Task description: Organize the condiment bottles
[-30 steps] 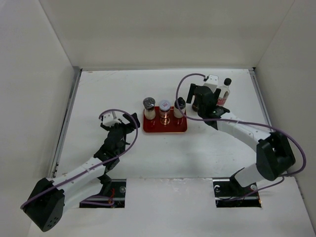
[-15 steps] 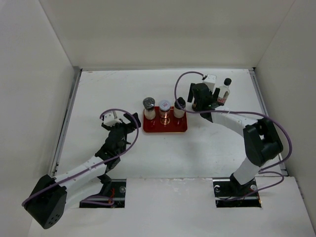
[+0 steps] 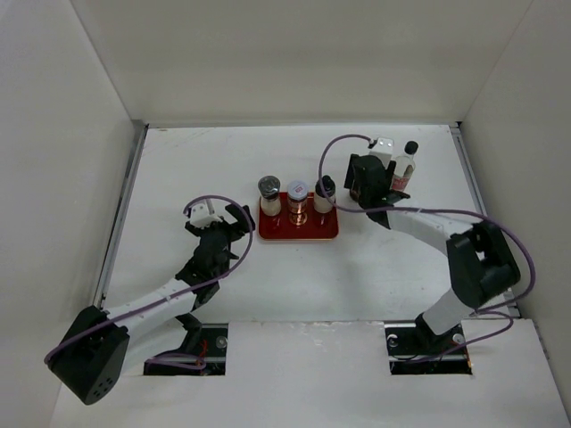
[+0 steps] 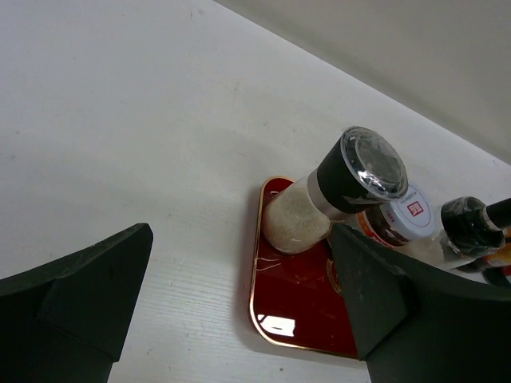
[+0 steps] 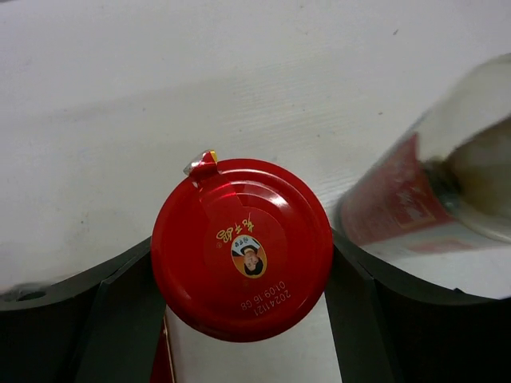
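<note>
While going from near to far over the worktop [image 3: 294,285], meet the left end effector [image 4: 239,235] first: spread wide, holding nothing, just left of the red tray [image 3: 303,234]. On the tray, three standing in a row: grey-lid shaker [image 3: 269,189], white-lid shaker [image 3: 298,190], white black-capped bottle [image 3: 326,189]. Farther back and to the right, off the tray, the red-capped bottle [image 5: 242,249], standing straight up, long way pointing up and down. Right there around it, the right end effector [image 5: 239,243], one finger on each side, cap seen from right above. Cannot tell if squeezing or only close. Just right of that, the tall clear bottle [image 3: 404,168], also off the tray. Looks like a job for the right arm, much nearer than the left. Probably next: pinch tight, lift straight up, carry left toward the tray.
</note>
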Action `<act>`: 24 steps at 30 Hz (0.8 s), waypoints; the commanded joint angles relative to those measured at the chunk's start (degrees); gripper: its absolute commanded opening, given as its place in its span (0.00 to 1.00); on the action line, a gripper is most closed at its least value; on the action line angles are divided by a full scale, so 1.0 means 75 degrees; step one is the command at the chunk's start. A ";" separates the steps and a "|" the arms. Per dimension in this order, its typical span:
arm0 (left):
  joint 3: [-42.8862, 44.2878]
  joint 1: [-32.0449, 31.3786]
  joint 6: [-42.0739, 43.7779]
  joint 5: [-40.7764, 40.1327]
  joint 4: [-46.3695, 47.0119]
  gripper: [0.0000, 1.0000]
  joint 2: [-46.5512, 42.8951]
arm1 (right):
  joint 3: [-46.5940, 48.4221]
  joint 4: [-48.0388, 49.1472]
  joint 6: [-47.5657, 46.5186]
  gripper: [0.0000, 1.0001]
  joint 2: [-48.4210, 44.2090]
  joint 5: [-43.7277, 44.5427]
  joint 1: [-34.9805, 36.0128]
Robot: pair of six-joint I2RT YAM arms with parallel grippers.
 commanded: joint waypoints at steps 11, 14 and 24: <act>-0.0329 0.0551 -0.0261 -0.0101 0.0516 0.96 -0.0439 | -0.0210 0.1972 -0.1580 0.54 -0.3761 0.0572 0.2956; -0.0457 0.0726 -0.0414 -0.0148 0.0539 0.95 -0.0557 | -0.0198 0.2241 -0.1404 0.53 -0.3365 0.0209 0.3543; -0.0505 0.0891 -0.0590 0.0062 0.0539 0.95 -0.0405 | 0.0130 0.3073 -0.1005 0.53 -0.1150 -0.0390 0.4037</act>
